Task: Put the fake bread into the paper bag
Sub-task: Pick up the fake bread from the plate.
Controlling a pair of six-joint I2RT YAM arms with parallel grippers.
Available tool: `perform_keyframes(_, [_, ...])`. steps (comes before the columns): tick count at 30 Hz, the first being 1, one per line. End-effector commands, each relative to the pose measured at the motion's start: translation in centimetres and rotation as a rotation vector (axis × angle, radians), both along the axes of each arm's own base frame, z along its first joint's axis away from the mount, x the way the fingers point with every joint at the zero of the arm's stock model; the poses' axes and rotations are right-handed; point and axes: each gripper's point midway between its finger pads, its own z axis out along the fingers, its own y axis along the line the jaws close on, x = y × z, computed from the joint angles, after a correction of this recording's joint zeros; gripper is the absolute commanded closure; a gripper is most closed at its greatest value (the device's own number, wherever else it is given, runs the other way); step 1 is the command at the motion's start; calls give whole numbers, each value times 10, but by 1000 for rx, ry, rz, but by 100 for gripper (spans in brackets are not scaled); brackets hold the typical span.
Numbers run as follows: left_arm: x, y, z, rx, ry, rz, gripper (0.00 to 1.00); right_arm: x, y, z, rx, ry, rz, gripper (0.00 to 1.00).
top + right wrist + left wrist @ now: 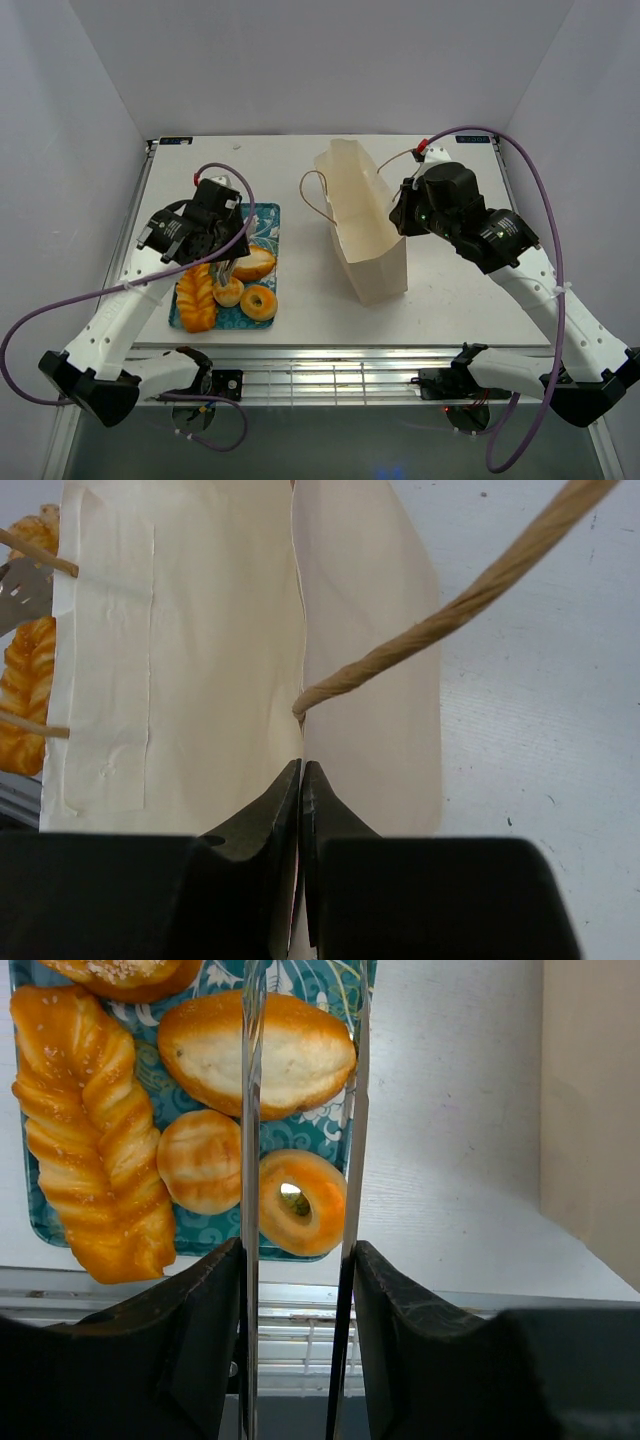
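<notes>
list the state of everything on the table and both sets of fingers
paper bag, upright, mouth open
tray, flat, holding bread
braided loaf, lying on tray, end over its edge
oval roll, lying on tray
small bun, on tray
bagel, flat on tray
left fingers, part open, high above tray
right fingers, shut on bag rim

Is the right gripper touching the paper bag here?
Touching. The right wrist view shows the jaws of the right gripper shut on the rim of the paper bag, the paper running straight in between their tips.
</notes>
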Motion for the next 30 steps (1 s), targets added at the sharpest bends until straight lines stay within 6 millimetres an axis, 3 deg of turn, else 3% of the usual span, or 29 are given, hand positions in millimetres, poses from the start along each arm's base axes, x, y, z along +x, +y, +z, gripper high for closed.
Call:
perform_keyframes(1, [16, 14, 7, 54, -19, 23, 44, 2, 1, 16, 32, -58, 16, 92])
perform_keyframes(10, [51, 52, -12, 219, 49, 60, 44, 2, -2, 16, 19, -68, 27, 92])
perform_keyframes(16, [71, 57, -12, 285, 48, 51, 46, 3, -2, 16, 22, -69, 32, 92])
perform_keyframes(22, [77, 63, -13, 329, 37, 44, 46, 1, -2, 13, 30, -62, 38, 92])
perform_keyframes(30, [83, 64, -31, 366, 74, 1, 46, 1, -1, 16, 40, -65, 37, 92])
